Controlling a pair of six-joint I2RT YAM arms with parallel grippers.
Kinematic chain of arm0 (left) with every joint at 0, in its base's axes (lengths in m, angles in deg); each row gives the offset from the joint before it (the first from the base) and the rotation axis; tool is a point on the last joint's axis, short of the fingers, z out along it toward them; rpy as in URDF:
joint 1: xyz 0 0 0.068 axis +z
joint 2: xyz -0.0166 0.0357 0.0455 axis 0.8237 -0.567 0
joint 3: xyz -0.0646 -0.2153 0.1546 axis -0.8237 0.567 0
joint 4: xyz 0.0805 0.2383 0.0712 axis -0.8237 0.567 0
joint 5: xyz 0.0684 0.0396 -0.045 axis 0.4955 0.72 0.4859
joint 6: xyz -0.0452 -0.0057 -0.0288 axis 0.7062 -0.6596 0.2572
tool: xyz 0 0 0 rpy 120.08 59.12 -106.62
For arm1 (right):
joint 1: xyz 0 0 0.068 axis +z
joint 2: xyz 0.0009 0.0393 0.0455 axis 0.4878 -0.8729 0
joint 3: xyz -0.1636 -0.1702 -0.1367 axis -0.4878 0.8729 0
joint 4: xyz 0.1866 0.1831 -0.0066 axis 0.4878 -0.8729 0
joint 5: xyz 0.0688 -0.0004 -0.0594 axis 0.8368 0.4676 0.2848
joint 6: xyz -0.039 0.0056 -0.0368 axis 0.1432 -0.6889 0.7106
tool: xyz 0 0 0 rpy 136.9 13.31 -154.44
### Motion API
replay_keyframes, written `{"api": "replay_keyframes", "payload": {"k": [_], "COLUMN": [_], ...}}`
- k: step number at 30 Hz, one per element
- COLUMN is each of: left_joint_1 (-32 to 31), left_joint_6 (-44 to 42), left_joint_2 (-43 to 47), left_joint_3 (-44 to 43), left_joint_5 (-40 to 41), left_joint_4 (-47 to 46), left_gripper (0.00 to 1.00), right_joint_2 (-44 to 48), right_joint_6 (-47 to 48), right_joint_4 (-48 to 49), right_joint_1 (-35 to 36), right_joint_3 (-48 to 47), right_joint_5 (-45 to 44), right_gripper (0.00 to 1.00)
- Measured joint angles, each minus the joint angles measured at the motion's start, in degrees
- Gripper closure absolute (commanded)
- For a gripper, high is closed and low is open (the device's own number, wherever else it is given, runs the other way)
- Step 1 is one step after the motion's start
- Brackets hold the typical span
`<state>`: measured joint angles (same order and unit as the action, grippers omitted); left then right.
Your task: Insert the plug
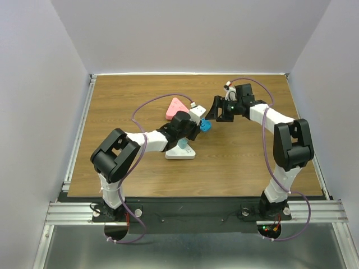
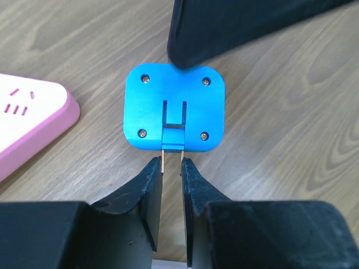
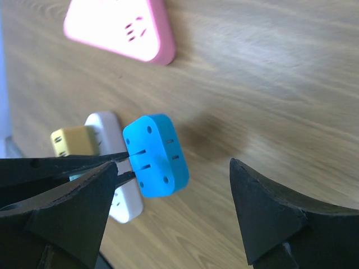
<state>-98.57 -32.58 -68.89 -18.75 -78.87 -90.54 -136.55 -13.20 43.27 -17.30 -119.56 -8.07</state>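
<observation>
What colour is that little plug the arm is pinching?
Bright blue plug, clearest in the left wrist view.

Left arm: elbow bent and raised on the left, forearm reaching inward and away from the base. Left hand: fingers drawn almost together, pinched on the two metal prongs of the blue plug.

Right arm: elbow high on the right, forearm stretched left toward the other arm. Right hand: jaws spread wide, gripping nothing. One finger sits at the plug's far edge. The two hands meet nose to nose.
</observation>
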Motion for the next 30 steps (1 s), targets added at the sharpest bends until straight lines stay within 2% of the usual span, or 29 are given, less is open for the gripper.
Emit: {"api": "replay_keyframes", "payload": {"k": [8, 11, 14, 17, 18, 20, 23, 26, 27, 28, 29, 30], "left_joint_1": [-1.8, -2.2, -2.3, -2.4, -2.4, -2.5, -2.6, -2.9, -3.0, -3.0, -3.0, -3.0], "left_joint_6": [0.0, 0.0, 0.0, 0.0, 0.0, 0.0, 0.2, 0.2, 0.1, 0.3, 0.8, 0.9], "left_joint_2": [2.8, 3.6, 4.3, 5.0, 5.3, 5.7, 5.9, 6.4, 6.7, 6.9, 7.4, 7.8], "left_joint_3": [1.2, 1.4, 1.4, 1.4, 1.4, 1.6, 2.5, 3.5, 4.0, 4.2, 4.6, 5.0], "left_joint_5": [0.3, 0.5, 0.9, 1.6, 1.8, 2.0, 1.9, 2.0, 2.0, 2.1, 2.2, 2.4], "left_joint_4": [-1.2, -1.2, -1.2, -1.6, -1.6, -1.8, -2.4, -3.5, -3.9, -4.0, -4.2, -4.2], "left_gripper": [0.83, 0.83, 0.82, 0.82, 0.82, 0.81, 0.79, 0.68, 0.58, 0.58, 0.50, 0.46], "right_joint_2": [-1.8, -2.4, -3.9, -5.0, -5.0, -5.0, -4.9, -4.9, -4.9, -4.9, -4.9, -4.9], "right_joint_6": [0.0, 0.0, -0.2, -0.4, -0.3, -0.4, -0.7, -0.7, -0.7, -0.7, -0.6, -0.6], "right_joint_4": [-0.1, -0.1, -0.1, -0.1, -0.3, 0.0, -0.1, -0.2, -0.2, -0.2, -0.2, -0.2], "right_joint_1": [-0.2, -0.2, -0.2, -0.2, -0.2, -0.2, -0.1, 0.0, 0.1, 0.1, 0.2, 0.2], "right_joint_3": [0.0, 0.0, -0.2, -0.2, -0.1, -0.2, -0.2, -0.2, -0.2, -0.2, -0.2, -0.2], "right_joint_5": [9.4, 12.8, 15.8, 18.0, 19.0, 20.6, 22.5, 23.5, 23.8, 24.0, 24.1, 23.4], "right_gripper": [0.15, 0.17, 0.23, 0.39, 0.49, 0.62, 0.71, 0.89, 1.00, 1.00, 1.00, 1.00]}}
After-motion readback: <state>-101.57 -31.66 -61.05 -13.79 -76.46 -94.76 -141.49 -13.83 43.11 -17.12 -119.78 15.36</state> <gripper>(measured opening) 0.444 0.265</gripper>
